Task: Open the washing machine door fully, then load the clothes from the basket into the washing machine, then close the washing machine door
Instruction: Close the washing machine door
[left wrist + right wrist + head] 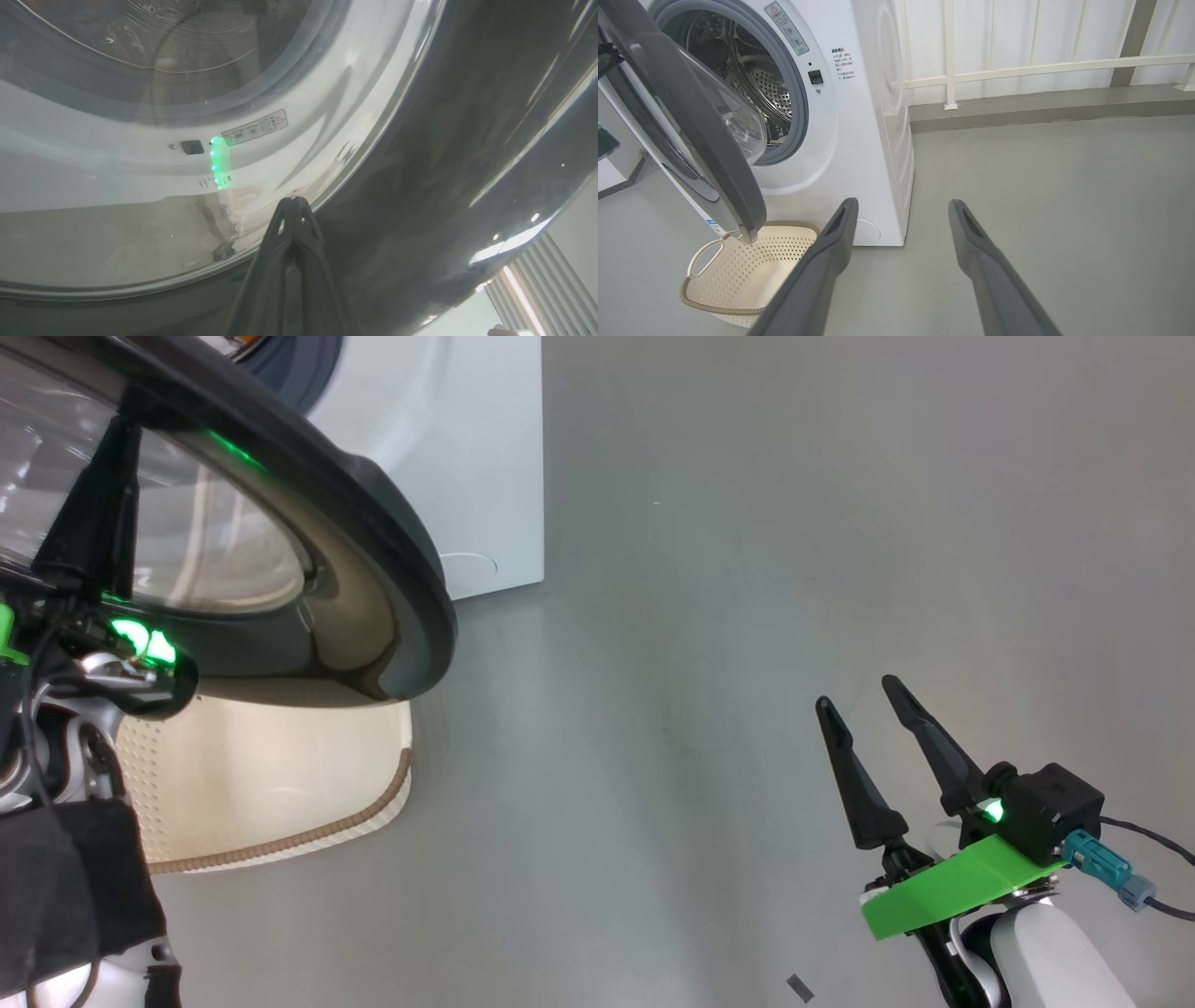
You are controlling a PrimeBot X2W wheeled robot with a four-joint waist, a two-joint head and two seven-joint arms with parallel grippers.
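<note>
Pressed together against the glossy half-open door (401, 569), above the basket (738, 280) on the floor before the washing machine (859, 140), the left jaws may skid off mid-push; the right jaws stand apart.
</note>
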